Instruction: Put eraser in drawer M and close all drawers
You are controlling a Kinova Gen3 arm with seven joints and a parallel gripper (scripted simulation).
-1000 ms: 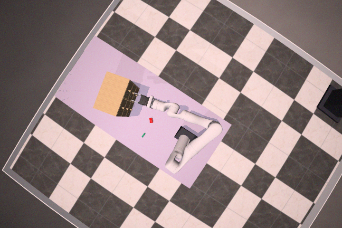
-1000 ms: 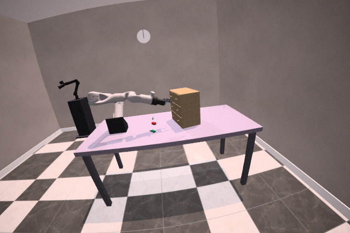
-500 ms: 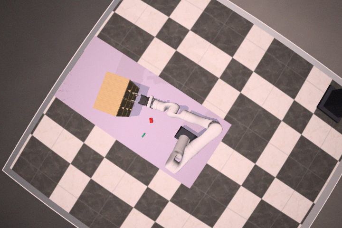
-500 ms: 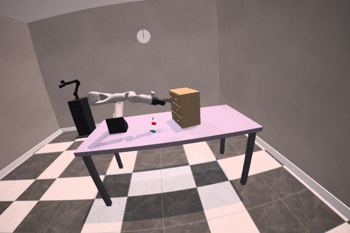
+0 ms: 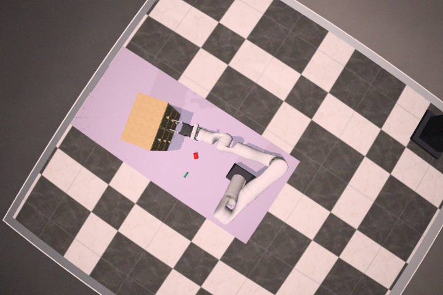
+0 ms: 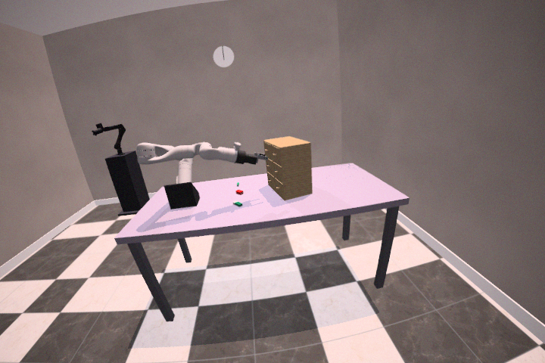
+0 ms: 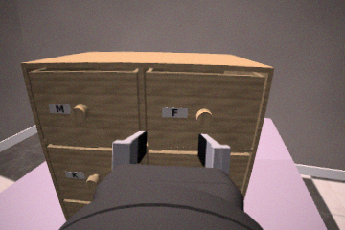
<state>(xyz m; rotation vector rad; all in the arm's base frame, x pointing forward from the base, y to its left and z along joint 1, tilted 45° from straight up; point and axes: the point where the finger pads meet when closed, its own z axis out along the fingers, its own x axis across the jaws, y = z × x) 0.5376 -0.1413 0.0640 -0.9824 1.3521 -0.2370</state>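
Drawer M of chest: shut, left in wrist view. Pincer right of M's knob, before chest front, open, holding nothing. Move probably turns on this sideways offset. Eraser: cannot tell which; green stick, red block, green slab lie on table, before chest.

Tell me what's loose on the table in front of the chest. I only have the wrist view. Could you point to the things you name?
Observer: A red piece (image 5: 195,155) (image 6: 239,192), with a small green piece (image 5: 186,174) (image 6: 238,184) to one side and another green piece (image 6: 238,204) to the other.
Operator: Is the arm over any of them?
Observer: Top view shows the red one and the first green one uncovered; the other green doesn't show there, probably under the arm.
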